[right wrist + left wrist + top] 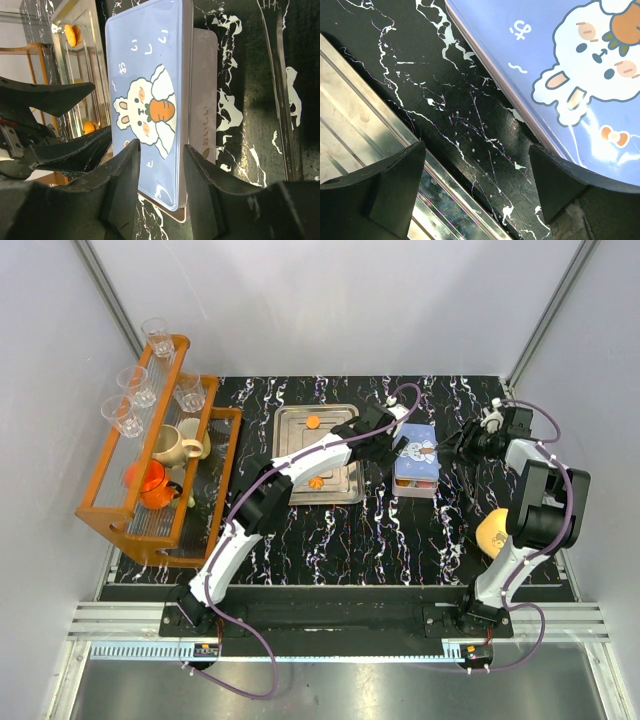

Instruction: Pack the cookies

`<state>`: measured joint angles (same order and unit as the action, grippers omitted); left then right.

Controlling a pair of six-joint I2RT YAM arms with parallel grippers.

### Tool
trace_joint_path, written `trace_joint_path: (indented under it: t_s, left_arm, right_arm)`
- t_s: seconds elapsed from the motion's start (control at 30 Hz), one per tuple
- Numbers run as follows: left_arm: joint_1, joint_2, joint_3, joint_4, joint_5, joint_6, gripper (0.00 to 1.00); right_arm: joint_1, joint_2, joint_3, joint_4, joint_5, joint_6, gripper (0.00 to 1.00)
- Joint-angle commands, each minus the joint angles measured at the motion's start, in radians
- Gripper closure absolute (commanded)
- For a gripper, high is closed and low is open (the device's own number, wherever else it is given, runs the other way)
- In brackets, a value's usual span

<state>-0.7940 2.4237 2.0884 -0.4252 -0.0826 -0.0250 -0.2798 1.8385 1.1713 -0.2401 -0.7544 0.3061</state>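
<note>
Two round orange cookies lie in the steel tray (300, 455): one at its far edge (312, 422), one near its front (317, 482). Both show in the right wrist view (72, 35) (90, 127). A blue tin lid with a bunny picture (416, 452) lies askew on its pale tin base (205, 100). My left gripper (390, 440) (476, 150) is open and empty over bare tabletop between tray and lid (560, 65). My right gripper (447, 450) (161, 150) is open at the middle of the lid's right edge; I cannot tell if it touches.
An orange wooden rack (150, 470) with glasses, mugs and an orange cup stands at the left. A large yellow-orange lump (492, 533) lies by the right arm. Grey walls close in the black marble table (400, 540) on three sides.
</note>
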Motion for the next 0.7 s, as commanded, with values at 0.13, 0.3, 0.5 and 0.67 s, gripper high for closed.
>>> trace_joint_path:
  t_s: [0.13, 0.3, 0.5, 0.67]
  left_arm:
    - [-0.002, -0.06, -0.039, 0.055, -0.019, 0.005, 0.12]
    - [0.01, -0.103, -0.082, 0.071, -0.026, 0.004, 0.12]
    - [0.033, -0.158, -0.14, 0.088, -0.029, 0.007, 0.12]
    - [0.056, -0.184, -0.145, 0.089, -0.022, 0.007, 0.12]
  right_arm:
    - [0.005, -0.102, 0.051, -0.034, 0.017, -0.085, 0.5]
    - [0.025, -0.133, 0.076, -0.074, 0.029, -0.166, 0.47]
    - [0.079, -0.119, 0.136, -0.165, 0.046, -0.353, 0.46]
    - [0.143, -0.09, 0.174, -0.237, 0.084, -0.496, 0.46]
